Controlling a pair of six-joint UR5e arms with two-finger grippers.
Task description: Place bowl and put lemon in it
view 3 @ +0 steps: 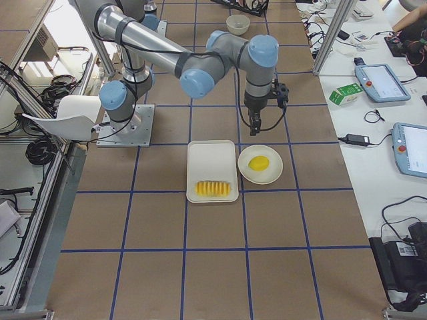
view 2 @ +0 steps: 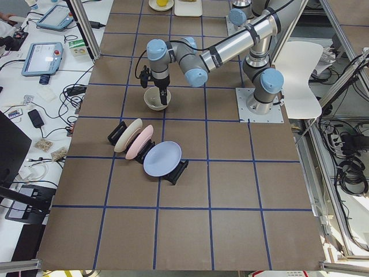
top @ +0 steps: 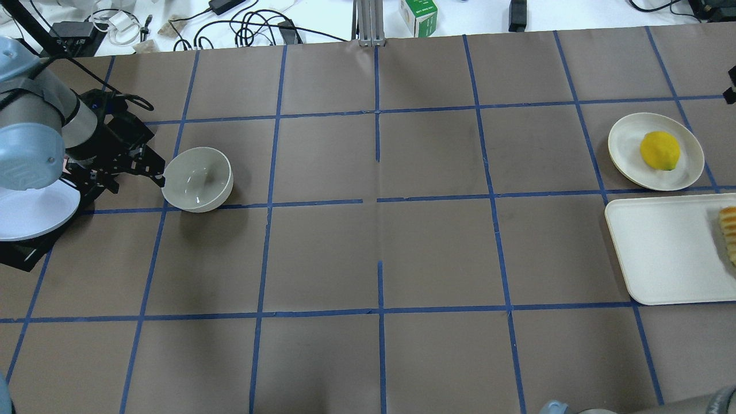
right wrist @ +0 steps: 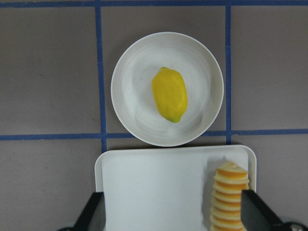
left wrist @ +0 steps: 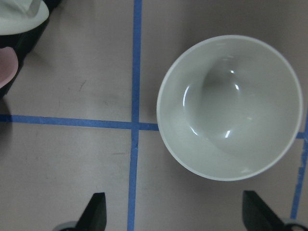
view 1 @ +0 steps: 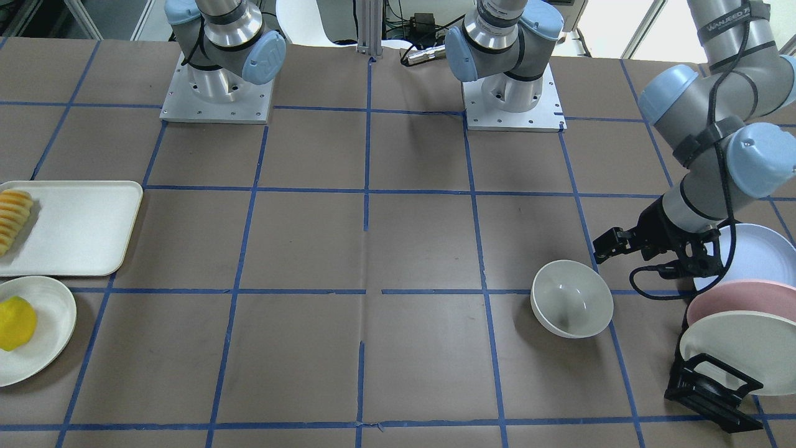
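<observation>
Now the bowl (view 1: 571,298) stands upright at the left of the table (view 1: 410,249), the left gripper (view 1: 606,244) spread just beside it. Far right, the lemon (right wrist: 169,94) lies on a dish (right wrist: 134,110) near the spread right gripper (right wrist: 173,211); an off-centre pinch could squirt it out.
</observation>
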